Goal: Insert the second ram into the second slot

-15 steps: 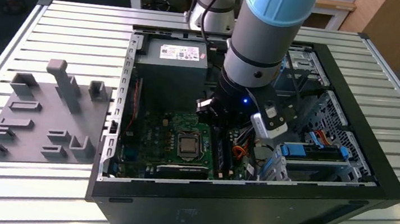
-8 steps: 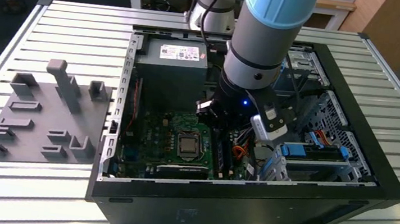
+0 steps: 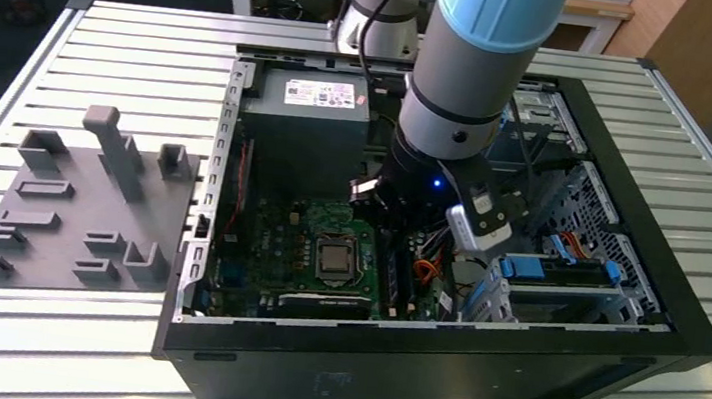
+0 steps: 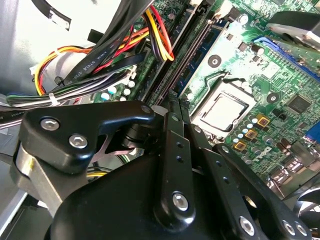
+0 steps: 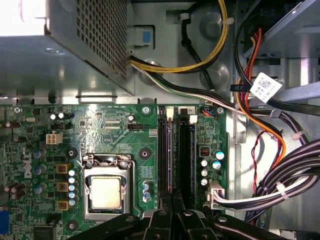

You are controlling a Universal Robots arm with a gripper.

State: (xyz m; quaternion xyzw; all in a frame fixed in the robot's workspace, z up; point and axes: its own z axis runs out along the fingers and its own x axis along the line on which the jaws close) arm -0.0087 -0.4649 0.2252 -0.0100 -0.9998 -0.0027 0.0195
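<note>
We are seeing the black end effector [image 5: 172,220] hovering with fingers pressed together directly over the long black memory slots [image 5: 186,155] on the green motherboard [image 5: 115,130]; no ram sits between them.

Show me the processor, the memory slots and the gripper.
processor [image 5: 106,192], first wrist view, middle of its metal lid.
memory slots [image 5: 186,155], first wrist view, the black slot's body.
gripper [image 4: 173,107], second wrist view, at its fingertips.

From my remote seat, the arm [image 3: 457,80] hides the gripper's tips inside the computer case [image 3: 620,240] in the exterior view. In both wrist views the gripper [image 5: 172,220] is cut off by the edge, covering the memory slots' [image 5: 177,155] near ends.
</note>
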